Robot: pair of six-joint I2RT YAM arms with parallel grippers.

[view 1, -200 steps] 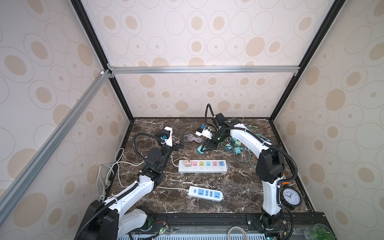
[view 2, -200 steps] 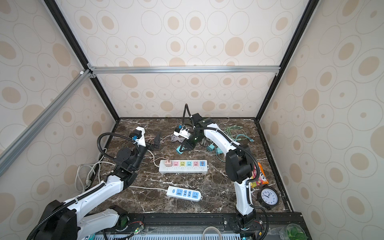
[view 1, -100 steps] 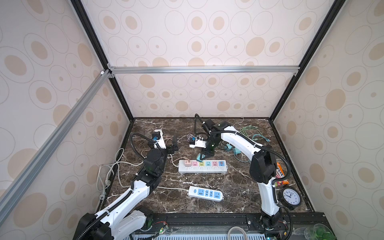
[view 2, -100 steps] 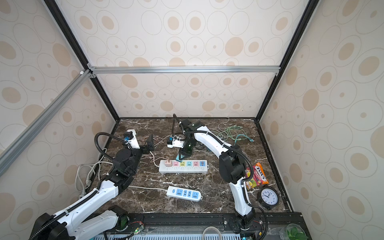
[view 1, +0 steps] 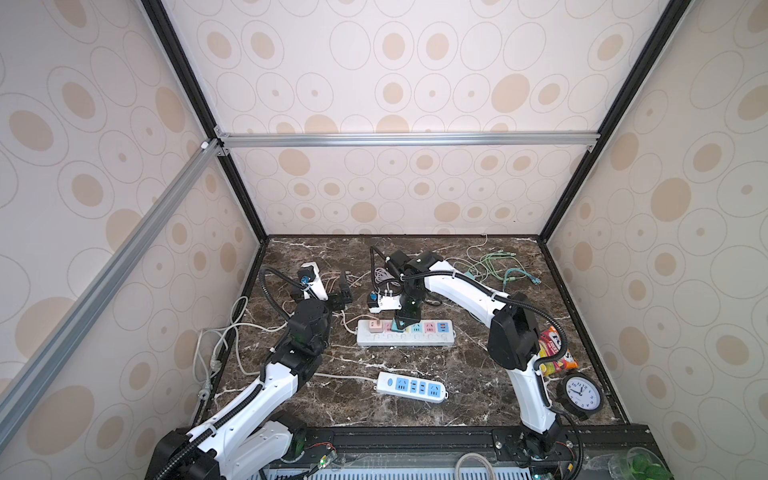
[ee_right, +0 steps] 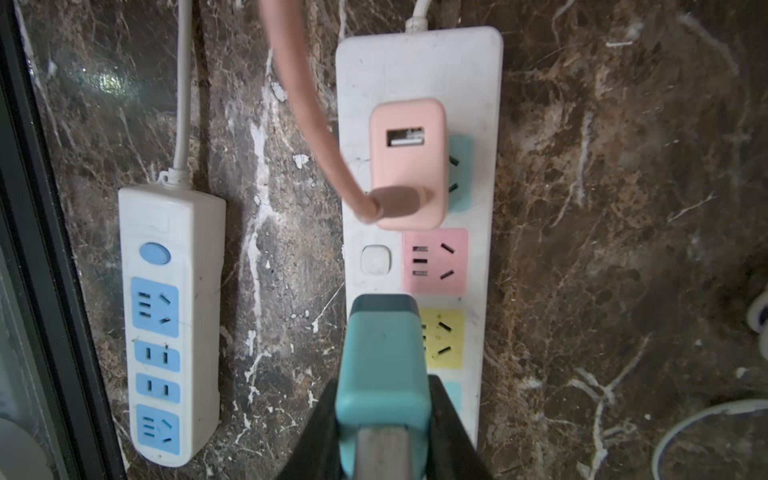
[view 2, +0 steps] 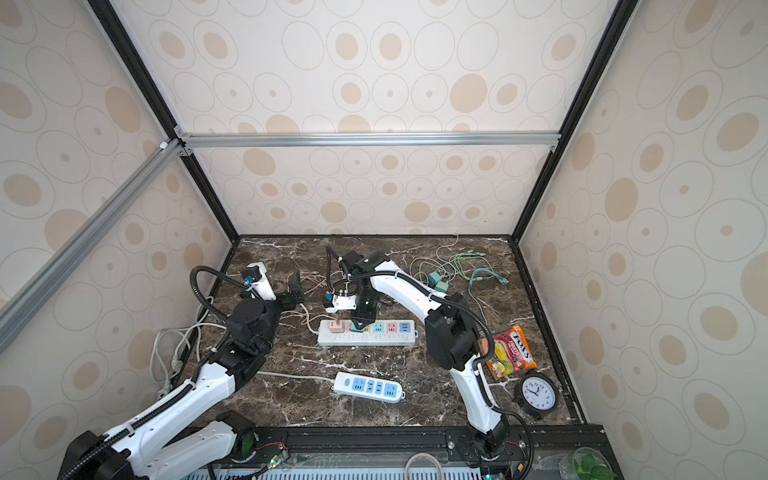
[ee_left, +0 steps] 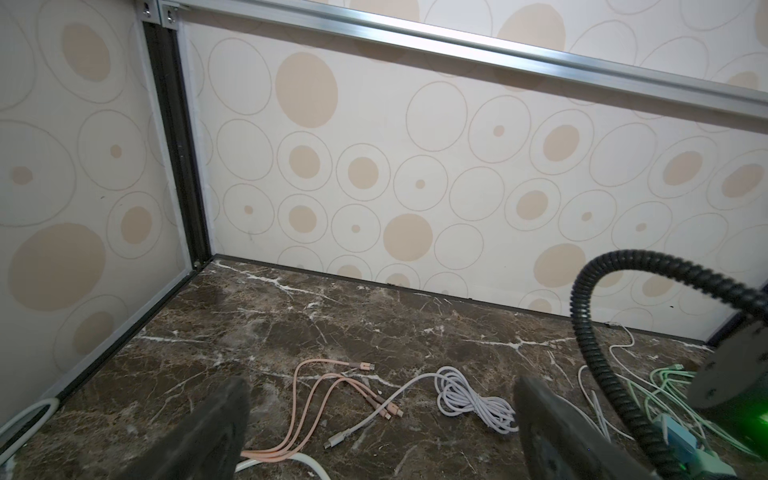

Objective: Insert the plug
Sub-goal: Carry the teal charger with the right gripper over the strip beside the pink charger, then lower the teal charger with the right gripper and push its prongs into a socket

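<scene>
My right gripper (ee_right: 384, 399) is shut on a teal plug (ee_right: 382, 365), one black finger on each side of it. The plug points down at the white power strip (ee_right: 415, 62) with coloured sockets, its front end beside the yellow socket (ee_right: 444, 338) and just past the pink socket (ee_right: 435, 262). Its prongs are hidden, and I cannot tell if it touches the strip. A pink charger (ee_right: 409, 162) with a pink cable sits in the end socket. In both top views the right gripper (view 1: 405, 322) (view 2: 360, 322) stands over the strip (view 1: 405, 338). My left gripper (ee_left: 382, 415) is open and empty, back left (view 1: 345, 286).
A smaller white strip with blue sockets (ee_right: 166, 324) (view 1: 411, 387) lies nearer the front. Pink cables (ee_left: 332, 386) and a coiled white cable (ee_left: 469, 395) lie ahead of the left gripper. Green cables (view 1: 494, 266) and teal chargers (view 2: 436, 280) lie back right. A candy bag (view 1: 555, 349) and a clock (view 1: 579, 392) sit at front right.
The right arm has carried the teal plug down from the back of the table to just over the coloured strip. The left arm has drawn back to the left, still open.
</scene>
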